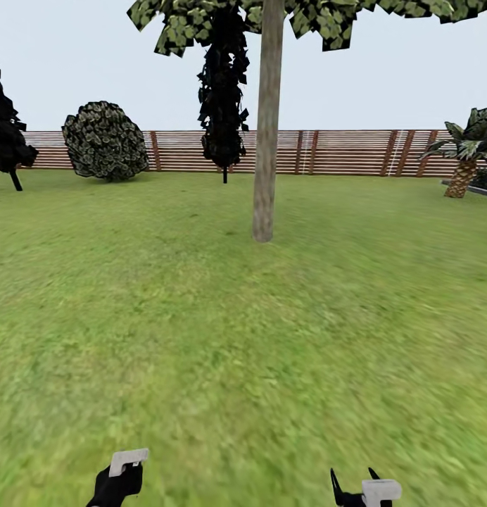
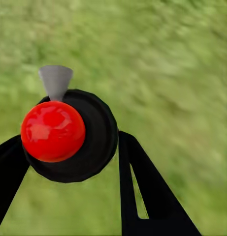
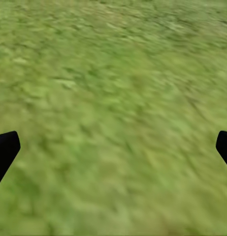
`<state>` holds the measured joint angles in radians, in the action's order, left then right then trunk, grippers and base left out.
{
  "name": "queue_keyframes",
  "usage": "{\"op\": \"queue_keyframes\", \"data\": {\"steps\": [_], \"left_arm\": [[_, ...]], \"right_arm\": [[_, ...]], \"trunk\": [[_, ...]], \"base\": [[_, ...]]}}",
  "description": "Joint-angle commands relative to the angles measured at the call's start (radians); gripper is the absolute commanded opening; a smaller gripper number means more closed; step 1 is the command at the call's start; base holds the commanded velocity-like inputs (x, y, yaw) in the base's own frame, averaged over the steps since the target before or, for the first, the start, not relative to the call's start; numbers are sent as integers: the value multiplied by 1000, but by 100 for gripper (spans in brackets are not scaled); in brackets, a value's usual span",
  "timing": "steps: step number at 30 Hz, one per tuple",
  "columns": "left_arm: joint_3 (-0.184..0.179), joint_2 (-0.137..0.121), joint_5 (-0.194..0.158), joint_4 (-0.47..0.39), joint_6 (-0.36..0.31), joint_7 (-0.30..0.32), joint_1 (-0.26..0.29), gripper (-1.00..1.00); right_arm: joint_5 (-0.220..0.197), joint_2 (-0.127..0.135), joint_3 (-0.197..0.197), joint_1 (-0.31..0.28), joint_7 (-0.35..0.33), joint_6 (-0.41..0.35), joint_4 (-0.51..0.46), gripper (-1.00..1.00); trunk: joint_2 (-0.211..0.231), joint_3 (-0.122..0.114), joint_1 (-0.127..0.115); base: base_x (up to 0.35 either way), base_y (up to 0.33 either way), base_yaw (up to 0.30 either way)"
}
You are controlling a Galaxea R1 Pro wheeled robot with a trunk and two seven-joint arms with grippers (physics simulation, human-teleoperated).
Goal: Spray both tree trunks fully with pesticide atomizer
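Left pincer (image 2: 69,162) grips pesticide atomizer (image 2: 69,135); right pincer (image 3: 113,147) gapes wide; open lawn (image 1: 201,338) reaches tree trunk (image 1: 266,141).

I see a big green lawn (image 1: 201,338) all around me. Far off, a reddish-brown wooden fence (image 1: 342,151) runs across the back. A round bush (image 1: 105,141) stands by it, and a small striped palm plant (image 1: 465,151) sits off to the side. The sky (image 1: 384,84) is pale grey.
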<state>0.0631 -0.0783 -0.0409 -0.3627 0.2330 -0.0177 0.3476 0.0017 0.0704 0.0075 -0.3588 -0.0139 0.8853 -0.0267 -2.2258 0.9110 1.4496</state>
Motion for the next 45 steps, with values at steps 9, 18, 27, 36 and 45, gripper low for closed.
{"op": "queue_keyframes", "data": {"steps": [9,18,27,36,45], "left_arm": [[0,0,-5,1,3,-1,1,-100],[0,0,-5,1,3,-1,1,-100],[0,0,-4,1,3,-1,1,-100],[0,0,-4,1,3,-1,1,-100],[0,0,-4,1,3,-1,1,-100]], "right_arm": [[0,-1,0,-1,-1,3,1,100],[0,0,0,-1,-1,3,1,100],[0,0,0,-1,-1,3,1,100],[0,0,0,-1,-1,3,1,100],[0,0,0,-1,-1,3,1,100]], "trunk": [[0,1,0],[0,1,0],[0,1,0],[0,1,0],[0,1,0]], "base": [[338,0,0],[339,0,0],[339,0,0],[339,0,0],[339,0,0]]}}
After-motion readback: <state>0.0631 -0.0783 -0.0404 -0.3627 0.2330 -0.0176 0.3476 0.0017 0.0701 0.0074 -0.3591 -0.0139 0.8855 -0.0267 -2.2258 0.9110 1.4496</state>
